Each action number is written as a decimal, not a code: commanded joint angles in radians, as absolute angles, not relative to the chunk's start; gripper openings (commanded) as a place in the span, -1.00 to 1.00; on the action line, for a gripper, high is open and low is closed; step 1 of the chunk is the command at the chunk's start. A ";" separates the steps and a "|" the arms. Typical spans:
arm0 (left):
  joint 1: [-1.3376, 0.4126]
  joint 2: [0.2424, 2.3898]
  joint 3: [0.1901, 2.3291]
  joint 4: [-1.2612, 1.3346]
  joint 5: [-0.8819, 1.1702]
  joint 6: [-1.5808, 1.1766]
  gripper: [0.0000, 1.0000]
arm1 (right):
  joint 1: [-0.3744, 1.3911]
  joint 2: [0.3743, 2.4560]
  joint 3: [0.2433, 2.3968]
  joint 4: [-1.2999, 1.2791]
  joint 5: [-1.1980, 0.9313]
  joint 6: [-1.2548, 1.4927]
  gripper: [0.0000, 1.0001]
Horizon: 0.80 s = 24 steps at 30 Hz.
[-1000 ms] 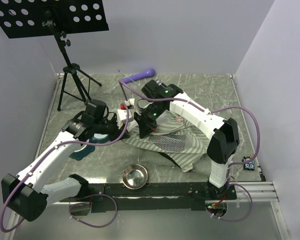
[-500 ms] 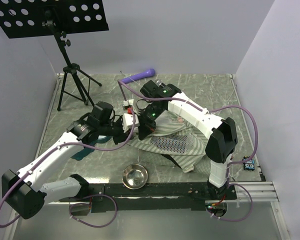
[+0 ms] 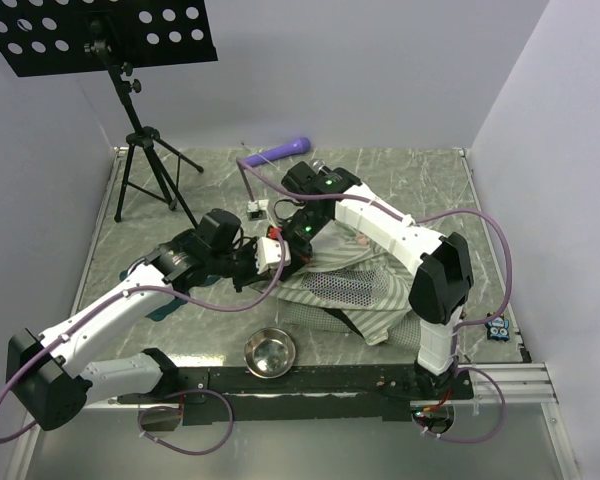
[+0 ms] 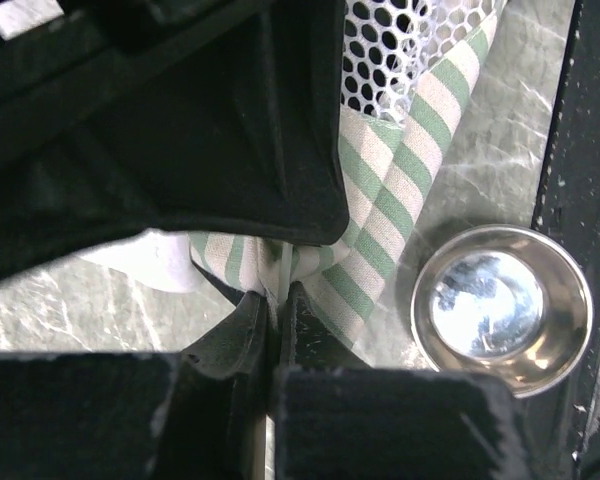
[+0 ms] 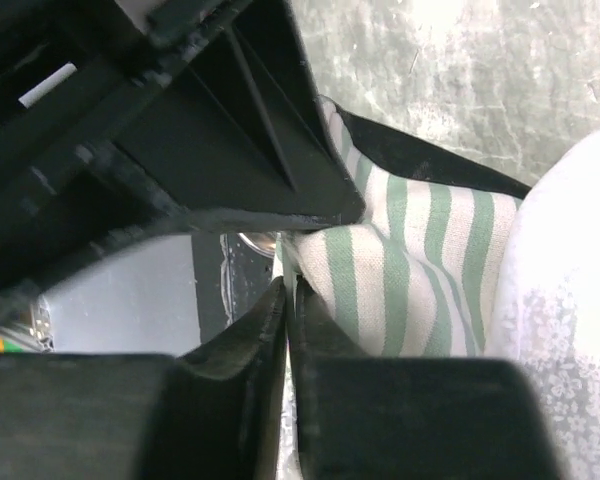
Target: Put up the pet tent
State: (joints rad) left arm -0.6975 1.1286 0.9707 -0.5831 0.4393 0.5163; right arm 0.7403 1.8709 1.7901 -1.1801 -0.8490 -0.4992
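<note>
Tent (image 3: 345, 290) lies crumpled, centre of overhead frame, above steel bowl (image 3: 269, 352). My left gripper (image 4: 272, 300) clamped on striped hem; my right gripper (image 5: 288, 285) clamped on striped cloth too, just beside. Judgement: raise both together, part slowly, avoid jerking fabric free.

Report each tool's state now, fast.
Left tool: closed, pinching the pet tent by its striped fabric.
Right tool: closed on the pet tent's striped edge.

Soft striped cloth pet tent (image 4: 400, 170), shiny metal bowl (image 4: 500, 305), smooth marbled table (image 4: 500, 140)
</note>
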 commanded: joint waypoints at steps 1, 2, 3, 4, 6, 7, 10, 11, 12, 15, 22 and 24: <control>-0.678 1.092 0.951 -0.552 0.446 0.515 -0.99 | 0.640 1.836 1.764 -1.236 -0.870 -0.529 -0.60; -0.672 1.091 0.947 -0.558 0.451 0.514 -0.99 | 0.626 1.830 1.747 -1.247 -0.867 -0.540 -0.52; -0.670 1.091 0.943 -0.569 0.449 0.520 -0.99 | 0.615 1.822 1.729 -1.249 -0.865 -0.548 -0.51; -0.670 1.095 0.945 -0.574 0.449 0.529 -0.99 | 0.612 1.815 1.717 -1.249 -0.865 -0.552 -0.56; -0.670 1.100 0.945 -0.572 0.452 0.541 -0.99 | 0.617 1.810 1.701 -1.233 -0.879 -0.537 -0.88; -0.670 1.103 0.946 -0.568 0.453 0.546 -0.99 | 0.621 1.815 1.704 -1.229 -0.891 -0.526 -1.00; -0.673 1.132 0.971 -0.563 0.463 0.554 -0.99 | 0.653 1.830 1.721 -1.197 -0.916 -0.474 -1.00; -0.683 1.150 0.991 -0.568 0.456 0.557 -0.99 | 0.664 1.827 1.718 -1.172 -0.920 -0.456 -1.00; -0.692 1.172 1.008 -0.577 0.446 0.566 -0.97 | 0.675 1.822 1.717 -1.157 -0.920 -0.442 -1.00; -0.718 1.219 1.063 -0.601 0.436 0.580 -0.80 | 0.683 1.825 1.713 -1.126 -0.936 -0.405 -1.00; -0.781 1.258 1.065 -0.534 0.430 0.603 -0.54 | 0.686 1.851 1.741 -1.124 -0.945 -0.394 -1.00; -0.793 1.270 1.069 -0.514 0.422 0.594 -0.55 | 0.689 1.858 1.747 -1.127 -0.950 -0.397 -1.00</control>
State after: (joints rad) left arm -0.7452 1.2503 1.0199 -0.6308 0.3805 0.5884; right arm 0.6743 1.8629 1.7126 -1.1770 -0.9119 -0.4603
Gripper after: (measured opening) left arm 0.230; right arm 0.024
